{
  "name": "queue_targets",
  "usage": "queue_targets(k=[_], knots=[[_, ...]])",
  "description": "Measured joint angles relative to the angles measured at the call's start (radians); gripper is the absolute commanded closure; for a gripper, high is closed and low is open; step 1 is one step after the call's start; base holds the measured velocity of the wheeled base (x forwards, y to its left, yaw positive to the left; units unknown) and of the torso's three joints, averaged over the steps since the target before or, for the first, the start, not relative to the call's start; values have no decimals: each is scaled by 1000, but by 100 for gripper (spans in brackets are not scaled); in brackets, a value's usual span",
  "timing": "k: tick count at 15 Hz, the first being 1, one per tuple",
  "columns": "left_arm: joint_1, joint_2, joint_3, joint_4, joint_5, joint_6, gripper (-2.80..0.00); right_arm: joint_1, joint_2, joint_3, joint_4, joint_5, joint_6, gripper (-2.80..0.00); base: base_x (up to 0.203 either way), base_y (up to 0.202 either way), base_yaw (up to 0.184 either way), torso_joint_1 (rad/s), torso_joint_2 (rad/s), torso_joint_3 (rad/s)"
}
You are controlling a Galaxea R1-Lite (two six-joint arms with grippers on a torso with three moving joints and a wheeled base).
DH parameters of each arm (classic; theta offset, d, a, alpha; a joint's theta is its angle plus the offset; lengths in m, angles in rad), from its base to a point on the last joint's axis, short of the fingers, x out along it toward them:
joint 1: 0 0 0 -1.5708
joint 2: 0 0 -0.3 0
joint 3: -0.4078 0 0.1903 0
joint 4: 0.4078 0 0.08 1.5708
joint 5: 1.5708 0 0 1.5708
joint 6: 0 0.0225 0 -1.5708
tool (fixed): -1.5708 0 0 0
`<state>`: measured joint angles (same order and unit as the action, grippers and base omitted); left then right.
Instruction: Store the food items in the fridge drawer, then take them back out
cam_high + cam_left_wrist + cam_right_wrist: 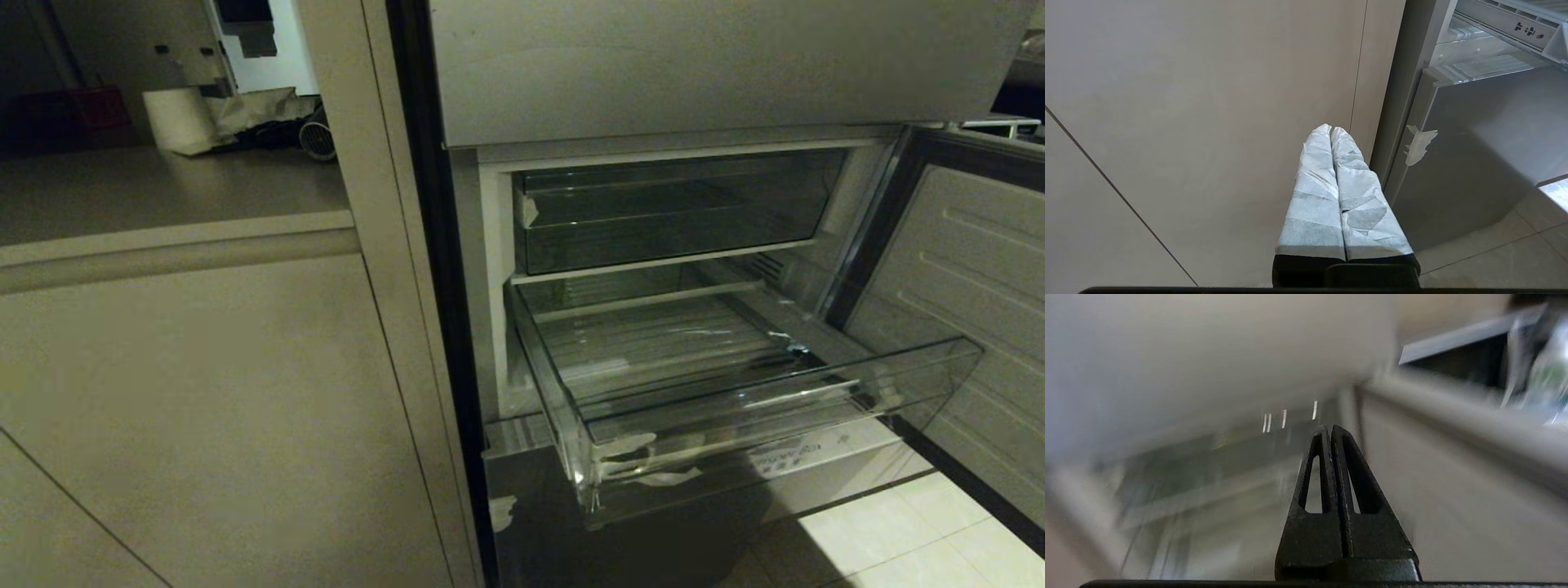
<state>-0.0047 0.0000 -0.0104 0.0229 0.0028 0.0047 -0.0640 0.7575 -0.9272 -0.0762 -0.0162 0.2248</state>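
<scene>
The fridge drawer (pixel 735 384) is shown pulled out from the open fridge, below the shorter clear compartment (pixel 669 212), so that its ribbed floor is exposed for loading; white tape scraps (pixel 645 457) mark its front corner. No food item can be seen in the drawer or elsewhere. The left gripper (pixel 1331 130) is clenched on nothing and parked beside the drawer, low against the cabinet panel (pixel 1208 122) next to the fridge. The right gripper (pixel 1329 428) is likewise clenched and empty (its surroundings are blurred, so its place relative to the drawer cannot be told). Neither arm appears in the head view; the storing step is judged not yet done.
</scene>
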Motion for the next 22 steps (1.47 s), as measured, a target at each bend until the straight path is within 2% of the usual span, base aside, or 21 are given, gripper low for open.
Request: queue_targets(k=[2, 4, 6, 8, 10, 12, 17, 19, 22], knots=[[0, 0, 0, 0, 0, 0, 0, 170, -51, 37, 199, -173, -11, 0, 0, 0, 0, 0, 0, 0], [0, 0, 0, 0, 0, 0, 0, 264, -39, 102, 337, -317, 23, 0, 0, 0, 0, 0, 0, 0], [0, 0, 0, 0, 0, 0, 0, 301, 1, 176, 360, -353, 53, 0, 0, 0, 0, 0, 0, 0], [0, 0, 0, 0, 0, 0, 0, 321, 68, 230, 362, -344, 82, 0, 0, 0, 0, 0, 0, 0], [0, 0, 0, 0, 0, 0, 0, 340, 141, 257, 362, -300, 134, 0, 0, 0, 0, 0, 0, 0], [0, 0, 0, 0, 0, 0, 0, 348, 201, 274, 362, -236, 145, 0, 0, 0, 0, 0, 0, 0], [0, 0, 0, 0, 0, 0, 0, 353, 302, 281, 357, -144, 145, 0, 0, 0, 0, 0, 0, 0], [0, 0, 0, 0, 0, 0, 0, 352, 359, 277, 301, -138, 144, 0, 0, 0, 0, 0, 0, 0], [0, 0, 0, 0, 0, 0, 0, 351, 476, 282, 107, -122, 139, 0, 0, 0, 0, 0, 0, 0]])
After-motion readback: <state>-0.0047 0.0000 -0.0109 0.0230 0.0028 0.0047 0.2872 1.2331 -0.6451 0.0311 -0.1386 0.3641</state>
